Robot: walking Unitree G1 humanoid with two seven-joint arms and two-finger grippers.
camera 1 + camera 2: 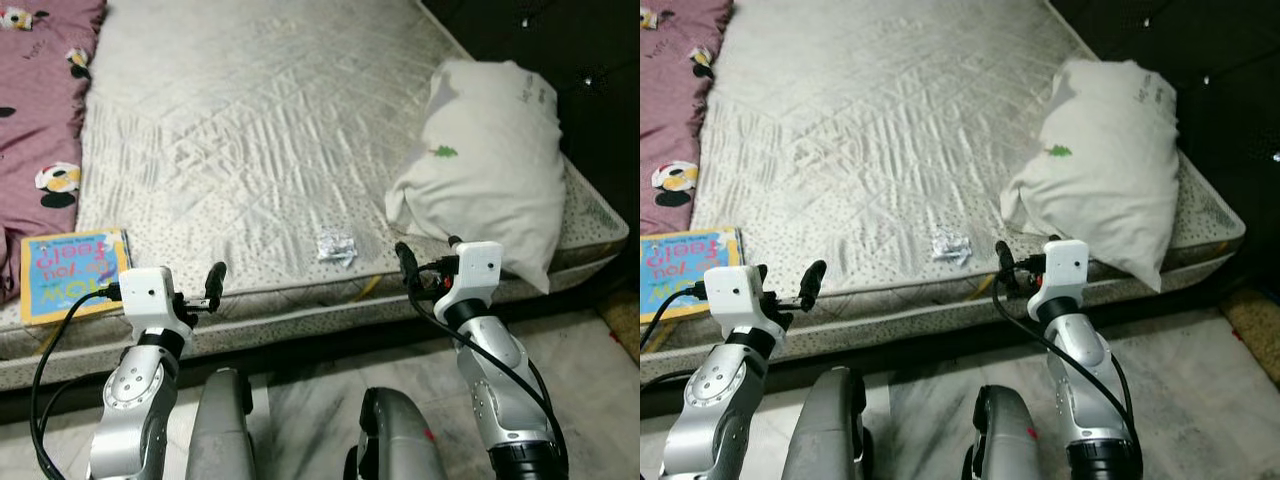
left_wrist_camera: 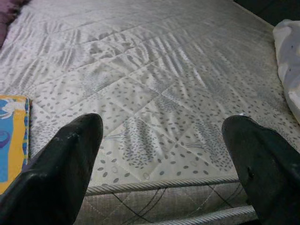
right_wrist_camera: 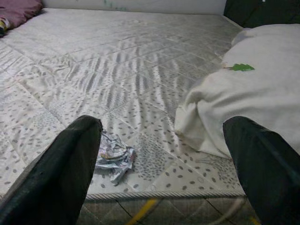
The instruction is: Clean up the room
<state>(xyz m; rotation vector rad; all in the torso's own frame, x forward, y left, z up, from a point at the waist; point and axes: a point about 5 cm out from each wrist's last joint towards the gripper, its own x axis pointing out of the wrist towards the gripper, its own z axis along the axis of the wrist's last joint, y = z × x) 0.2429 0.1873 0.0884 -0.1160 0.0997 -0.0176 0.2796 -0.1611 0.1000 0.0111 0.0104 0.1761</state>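
Okay, I count one crumpled wrapper (image 1: 336, 247), one pillow (image 1: 490, 155), one book (image 1: 73, 274) on my mattress (image 1: 250, 120); left claw (image 2: 164, 154) and right claw (image 3: 161, 154) both spread apart.

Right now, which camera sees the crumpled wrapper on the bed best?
The right wrist view: the crumpled wrapper lies close and large near the mattress edge, beside the pillow. Both eye views show it small, from above.

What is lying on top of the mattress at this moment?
On the mattress lie a white pillow at the robot's right, a crumpled wrapper near the front edge, a blue and yellow book at the left corner, and a pink blanket. Whatever lies beneath the pillow and blanket is covered.
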